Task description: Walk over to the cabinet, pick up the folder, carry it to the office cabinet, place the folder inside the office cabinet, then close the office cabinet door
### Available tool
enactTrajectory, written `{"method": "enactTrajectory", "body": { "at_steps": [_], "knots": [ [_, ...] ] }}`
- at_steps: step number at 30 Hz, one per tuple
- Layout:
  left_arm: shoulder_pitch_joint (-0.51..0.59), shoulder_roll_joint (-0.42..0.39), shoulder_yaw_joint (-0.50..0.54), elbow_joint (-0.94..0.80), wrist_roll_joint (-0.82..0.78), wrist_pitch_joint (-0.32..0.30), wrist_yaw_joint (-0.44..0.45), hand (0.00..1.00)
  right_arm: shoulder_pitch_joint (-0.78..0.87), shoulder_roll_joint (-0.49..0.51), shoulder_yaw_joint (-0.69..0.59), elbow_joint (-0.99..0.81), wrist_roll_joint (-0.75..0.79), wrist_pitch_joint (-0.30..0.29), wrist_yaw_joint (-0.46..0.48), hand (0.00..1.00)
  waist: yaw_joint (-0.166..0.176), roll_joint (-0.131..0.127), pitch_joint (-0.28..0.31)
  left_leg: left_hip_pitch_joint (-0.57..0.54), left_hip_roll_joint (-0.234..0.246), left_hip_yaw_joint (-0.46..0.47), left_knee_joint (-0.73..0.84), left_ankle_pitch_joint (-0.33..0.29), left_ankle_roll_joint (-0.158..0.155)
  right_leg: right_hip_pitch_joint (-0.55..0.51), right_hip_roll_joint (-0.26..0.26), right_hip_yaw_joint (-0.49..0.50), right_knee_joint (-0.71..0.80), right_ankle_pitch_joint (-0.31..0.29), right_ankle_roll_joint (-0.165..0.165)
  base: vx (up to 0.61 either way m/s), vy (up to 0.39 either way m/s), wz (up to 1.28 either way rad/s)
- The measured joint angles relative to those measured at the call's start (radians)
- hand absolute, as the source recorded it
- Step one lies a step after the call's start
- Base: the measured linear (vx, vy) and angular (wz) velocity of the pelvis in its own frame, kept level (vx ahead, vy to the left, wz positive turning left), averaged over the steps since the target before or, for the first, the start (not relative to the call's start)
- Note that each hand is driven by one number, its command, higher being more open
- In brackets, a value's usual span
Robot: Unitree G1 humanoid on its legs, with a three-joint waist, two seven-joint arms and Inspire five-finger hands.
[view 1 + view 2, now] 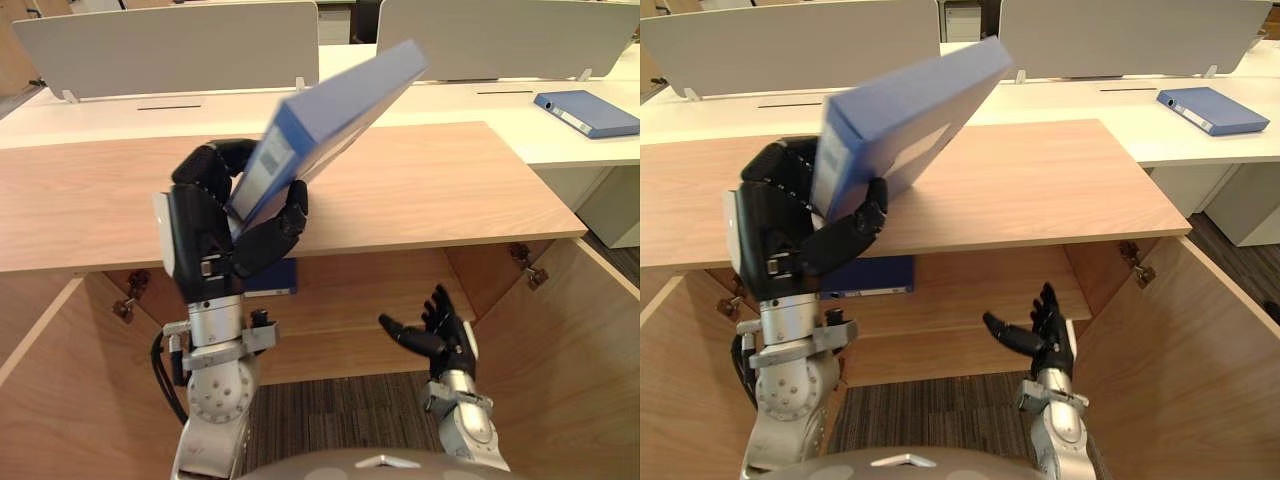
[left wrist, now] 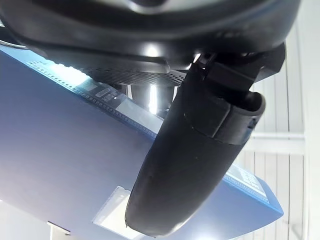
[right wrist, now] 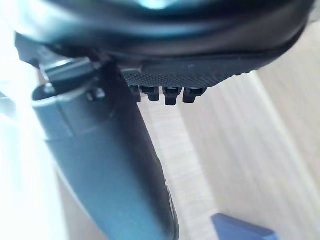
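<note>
Fingers (image 1: 275, 232) of the left hand (image 1: 200, 240) are curled round the lower end of the folder (image 1: 340, 110), with the thumb pressed against its other face. The folder is held up in the air and tilted, its far corner rising toward the back and its gripped end hanging over the front edge of the cabinet top (image 1: 440, 190). The top around it is bare wood.

Below that edge the office cabinet stands open, its left door (image 1: 40, 400) and right door (image 1: 575, 350) swung out to either side. That leaves a wide gap over the carpet (image 1: 340, 410). The right hand (image 1: 450, 340) hangs low in this gap with its fingers spread and relaxed, holding nothing.

Inside, a second blue folder (image 1: 870, 275) sits at the left of the inner shelf (image 1: 350, 345), just behind the left hand. To its right the shelf is open.

Behind the cabinet runs a white bench (image 1: 480, 105) with grey screens (image 1: 170, 45). A third blue folder (image 1: 587, 112) lies flat at its far right, well apart.

The held folder is thick and blue, with a pale label on its spine.
</note>
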Motion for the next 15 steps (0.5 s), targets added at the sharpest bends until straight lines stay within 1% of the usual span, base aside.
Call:
{"method": "enactTrajectory", "body": {
  "at_steps": [1,2,3,5,7,10,13,15],
  "knots": [
    [0.0,0.0,0.0,-0.003,-0.086,-0.009,-0.02,0.0,0.002,0.0,0.0,-0.056,0.0,-0.017,0.001,1.0,0.0,0.002,-0.001,0.0,-0.001,0.004,0.003,-0.001,0.001,-0.001,-0.001,0.004,0.001,0.0,0.0,-0.03,-0.002,-0.08],
    [0.0,0.0,0.0,-0.003,-0.134,-0.015,-0.03,0.0,0.005,0.0,0.0,-0.088,0.0,-0.023,0.001,1.0,-0.001,0.004,-0.002,0.0,-0.001,0.005,0.004,-0.001,0.001,-0.003,-0.001,0.006,0.001,0.001,0.001,-0.03,-0.003,-0.08],
    [0.0,0.0,-0.001,-0.003,-0.163,-0.018,-0.039,0.0,0.006,0.0,0.0,-0.109,0.0,-0.025,0.001,1.0,-0.001,0.006,-0.004,-0.001,-0.002,0.006,0.004,-0.001,0.001,-0.004,-0.001,0.007,0.002,0.001,0.001,-0.03,-0.003,-0.06],
    [0.0,0.0,-0.001,-0.005,-0.267,-0.027,-0.073,0.0,0.014,-0.001,-0.003,-0.141,0.003,-0.026,0.004,1.0,-0.004,0.013,-0.006,-0.004,-0.003,0.009,0.007,-0.001,0.001,-0.011,-0.002,0.012,0.005,0.002,0.003,-0.02,-0.006,-0.05],
    [0.0,0.0,-0.001,-0.01,-0.339,-0.029,-0.1,0.0,0.014,-0.001,-0.004,-0.152,0.008,-0.026,0.005,1.0,-0.007,0.017,-0.007,-0.004,-0.004,0.01,0.009,-0.001,0.001,-0.011,-0.002,0.014,0.006,0.003,0.004,-0.01,-0.005,-0.02],
    [-0.001,0.001,0.0,-0.014,-0.429,-0.031,-0.146,0.0,0.013,-0.003,-0.009,-0.232,0.04,-0.029,0.007,1.0,-0.011,0.024,-0.011,-0.002,-0.004,0.014,0.009,-0.001,0.001,-0.013,-0.001,0.018,0.009,0.003,0.004,-0.01,-0.008,-0.03],
    [-0.001,0.001,0.0,-0.014,-0.501,-0.031,-0.187,0.0,-0.001,-0.016,-0.011,-0.324,0.056,-0.059,0.019,1.0,-0.011,0.026,-0.013,0.001,-0.004,0.02,0.011,-0.002,0.003,-0.013,-0.001,0.026,0.012,0.004,0.005,-0.02,-0.01,-0.06],
    [-0.001,0.003,0.008,-0.014,-0.548,-0.031,-0.212,0.0,-0.037,-0.024,-0.015,-0.352,0.082,-0.076,0.031,1.0,-0.013,0.026,-0.012,0.001,-0.004,0.025,0.018,-0.006,0.005,-0.014,-0.001,0.032,0.013,0.006,0.007,-0.03,-0.006,-0.09]
  ]
}}
